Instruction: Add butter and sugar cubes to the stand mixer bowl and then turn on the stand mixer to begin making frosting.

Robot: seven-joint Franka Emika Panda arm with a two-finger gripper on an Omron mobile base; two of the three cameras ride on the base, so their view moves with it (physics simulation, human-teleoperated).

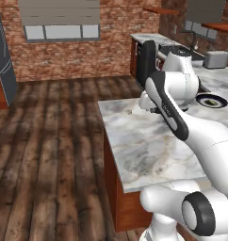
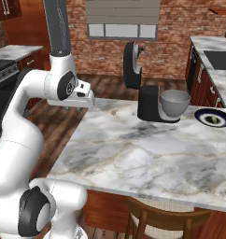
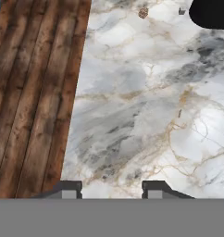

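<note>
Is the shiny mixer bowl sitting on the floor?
No, the stand mixer bowl sits on the stand mixer, up on the marble counter.

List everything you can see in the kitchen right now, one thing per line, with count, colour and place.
counter: one, grey-white marble, island in front of the robot
stand mixer: one, black, head tilted up, far side of the counter
stand mixer bowl: one, grey metal, on the mixer base
plate: one, dark blue rim with white ring, right of the bowl, something small on it
small brown speck: one, on the counter left of the mixer
chair: one, wooden, at the counter's near edge
toaster: one, silver, back counter
floor: dark wood planks
tool: one, dark fingertips apart, holding nothing, over the counter's left edge
</note>
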